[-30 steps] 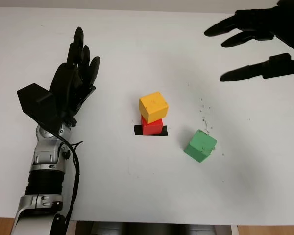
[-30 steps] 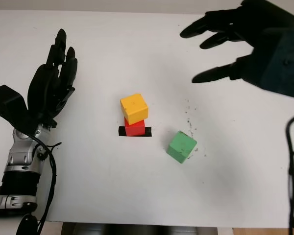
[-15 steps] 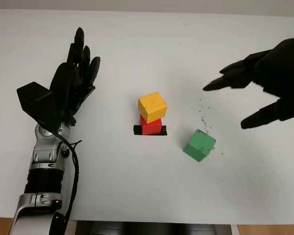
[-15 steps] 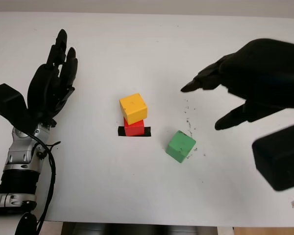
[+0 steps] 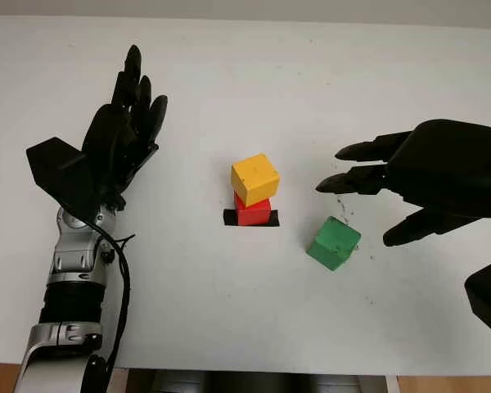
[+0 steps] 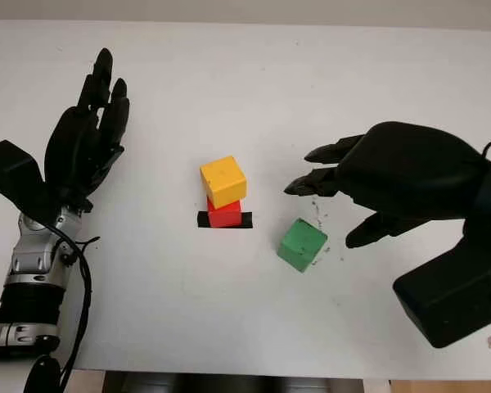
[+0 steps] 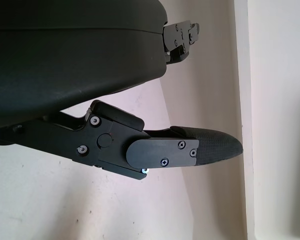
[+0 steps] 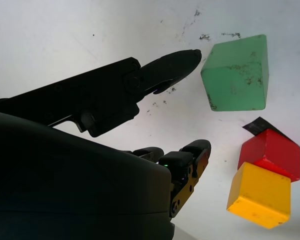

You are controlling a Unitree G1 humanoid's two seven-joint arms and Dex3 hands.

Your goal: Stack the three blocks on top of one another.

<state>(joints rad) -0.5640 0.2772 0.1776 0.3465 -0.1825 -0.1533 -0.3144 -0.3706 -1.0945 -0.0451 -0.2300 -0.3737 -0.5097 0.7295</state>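
A yellow block [image 5: 254, 178] sits slightly askew on top of a red block [image 5: 253, 210], which stands on a black tape mark [image 5: 251, 219] in the middle of the white table. A green block [image 5: 334, 242] lies loose on the table to the right of that stack, turned at an angle. My right hand [image 5: 362, 201] is open and hovers just above and to the right of the green block, its fingertips [image 8: 182, 57] close to it without touching. At the left side of the table my left hand [image 5: 123, 123] is open, well away from the blocks.
The white table [image 5: 245, 311] has dark speckles [image 5: 340, 190] just behind the green block. Its front edge [image 5: 254, 372] runs along the bottom of the head views.
My right hand has come down from the far right corner toward the green block and now hovers beside it. The blocks and the left hand have not moved.
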